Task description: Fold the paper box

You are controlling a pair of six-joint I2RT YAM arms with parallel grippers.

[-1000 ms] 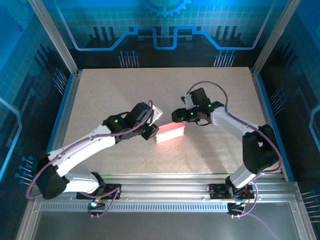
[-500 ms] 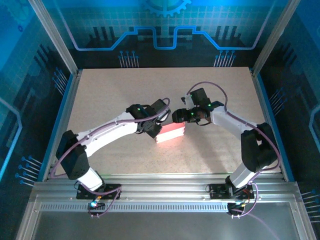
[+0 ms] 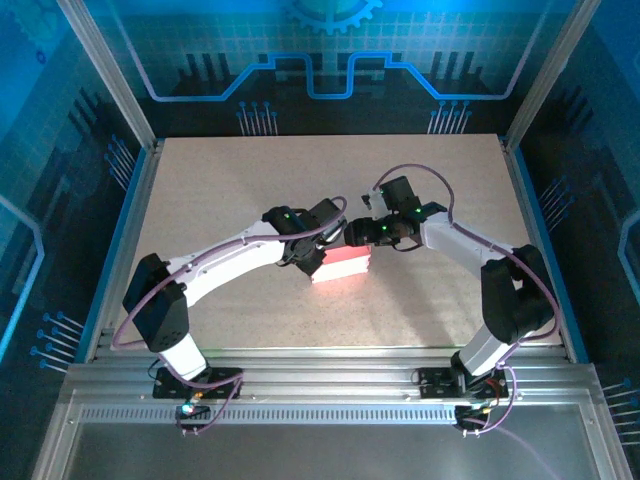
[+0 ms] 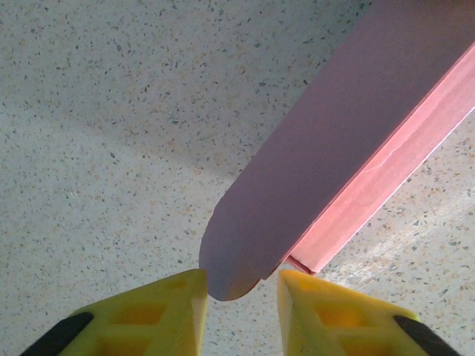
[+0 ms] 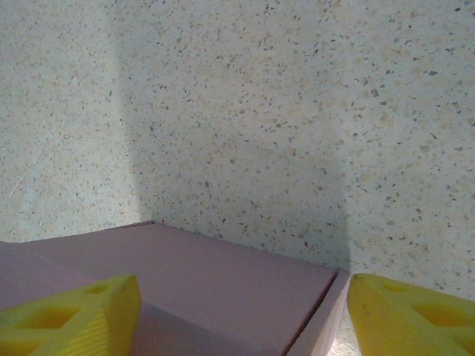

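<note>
The paper box (image 3: 342, 265) lies on the desk (image 3: 220, 190) under the open right hand (image 3: 352, 236), its rounded flap (image 4: 245, 245) between the left hand's (image 4: 241, 293) fingers (image 4: 163, 311), whether pinched I cannot tell; next comes tucking it in gently.

Desk (image 3: 220, 190): beige speckled top, matte.
Back wall (image 3: 330, 60): blue panel printed with circuit lines and a gear.
Frame posts (image 3: 105, 70): bare metal, rising at the desk's rear corners.
Rail (image 3: 330, 385): slotted metal along the near edge.
</note>
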